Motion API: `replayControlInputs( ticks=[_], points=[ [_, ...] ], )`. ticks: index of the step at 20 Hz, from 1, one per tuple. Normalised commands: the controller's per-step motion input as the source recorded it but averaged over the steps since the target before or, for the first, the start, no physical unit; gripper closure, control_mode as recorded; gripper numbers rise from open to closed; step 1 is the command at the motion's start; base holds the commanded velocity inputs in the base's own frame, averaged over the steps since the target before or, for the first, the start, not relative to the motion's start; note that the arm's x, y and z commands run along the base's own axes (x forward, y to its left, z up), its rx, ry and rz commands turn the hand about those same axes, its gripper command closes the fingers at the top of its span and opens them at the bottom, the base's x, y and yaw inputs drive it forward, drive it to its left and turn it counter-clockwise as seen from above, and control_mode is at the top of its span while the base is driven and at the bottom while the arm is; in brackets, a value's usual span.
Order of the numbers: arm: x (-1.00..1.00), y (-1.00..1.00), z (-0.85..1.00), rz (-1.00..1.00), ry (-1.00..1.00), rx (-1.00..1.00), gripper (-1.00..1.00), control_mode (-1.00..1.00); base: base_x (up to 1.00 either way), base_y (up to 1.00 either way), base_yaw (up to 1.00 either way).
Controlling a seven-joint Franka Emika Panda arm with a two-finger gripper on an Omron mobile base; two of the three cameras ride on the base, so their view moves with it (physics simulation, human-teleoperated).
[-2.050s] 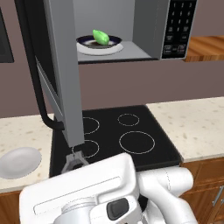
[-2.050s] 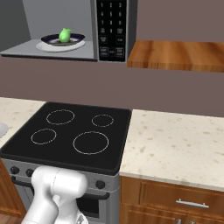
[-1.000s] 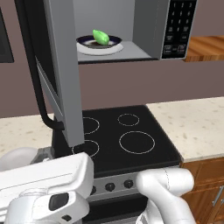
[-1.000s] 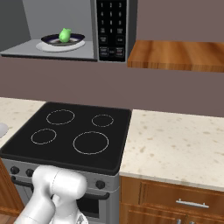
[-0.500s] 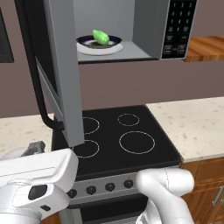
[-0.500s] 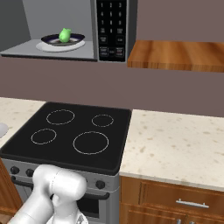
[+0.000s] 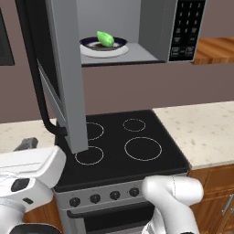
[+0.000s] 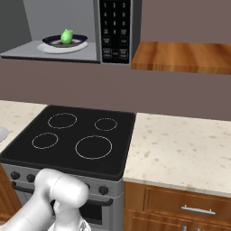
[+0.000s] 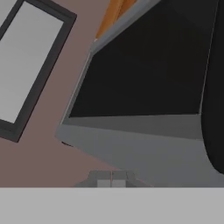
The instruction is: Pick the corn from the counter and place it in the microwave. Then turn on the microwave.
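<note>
Corn: a small green cob. It lies on a dark plate inside the microwave. From the right side you see it there too.
Plate: it sits on the floor of the microwave, near the middle.
Microwave: a big grey box up on the wall, above the stove. Its door is swung wide open and hangs out over the left side of the stove. A black handle runs down the door.
Buttons: a black panel on the right side of the microwave.
Gripper: the two small dark tips are pressed together, with nothing between them. It is low down, by the open door.
Hand camera: it looks up at the door's dark window and grey frame, which are close. A wall with a dark-framed window is off to one side.
Arm: the white arm reaches to the low left, in front of the stove.
Stove: black glass with four white rings, and knobs along the front.
Counter: speckled beige, on both sides of the stove.
Shelf: brown wood, to the right of the microwave.
</note>
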Motion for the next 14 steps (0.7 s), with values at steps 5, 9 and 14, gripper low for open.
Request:
replayControlInputs(
  ticks=[5,9,14],
  points=[
    [0.35,0.16,0.00,-0.08,0.00,0.00,1.00,-1.00,0.00,0.00,0.00],
    [0.40,0.09,0.00,-0.10,0.00,0.00,1.00,-1.00,0.00,0.00,0.00],
    [0.48,0.08,0.00,-0.11,0.00,0.00,1.00,-1.00,0.00,0.00,0.00]
  ],
)
